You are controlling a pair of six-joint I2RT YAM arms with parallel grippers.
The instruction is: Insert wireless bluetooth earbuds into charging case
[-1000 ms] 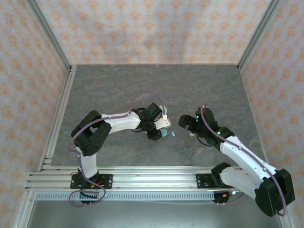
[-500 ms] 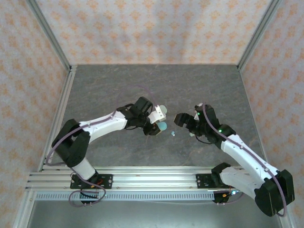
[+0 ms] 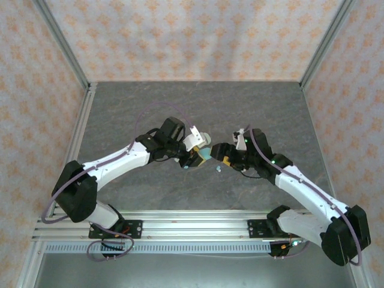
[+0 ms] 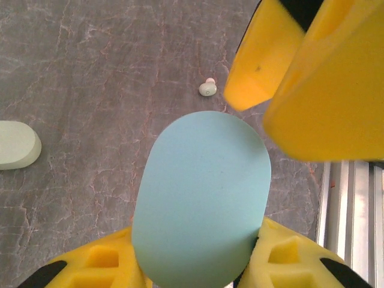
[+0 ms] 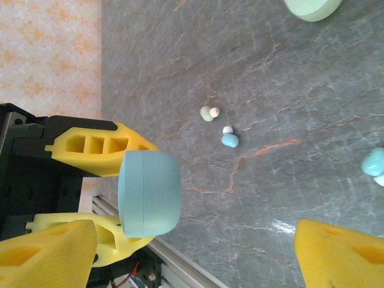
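Left gripper (image 3: 198, 155) is clamped on the blue case (image 4: 201, 198), yellow fingers (image 4: 102, 261) pinching it from both sides so the case sticks out past the tips, lifted off the tabletop (image 3: 180, 108). From the right wrist cam the case looks closed, you can see the seam line running round it. Right gripper (image 3: 223, 153) is spread wide with nothing in it, sitting right across from the left gripper's tips, and the case is just beside one of its fingers (image 5: 51, 252). The earbuds are all loose on the tabletop below and beyond the two grippers: a mint earbud (image 5: 207, 114) and a blue earbud (image 5: 230, 140) close together just past the case, and a third earbud (image 5: 375, 162) further off toward the right gripper's other finger. There's also a pale green case (image 4: 15, 144) lying flat, well off to the side of the left gripper.
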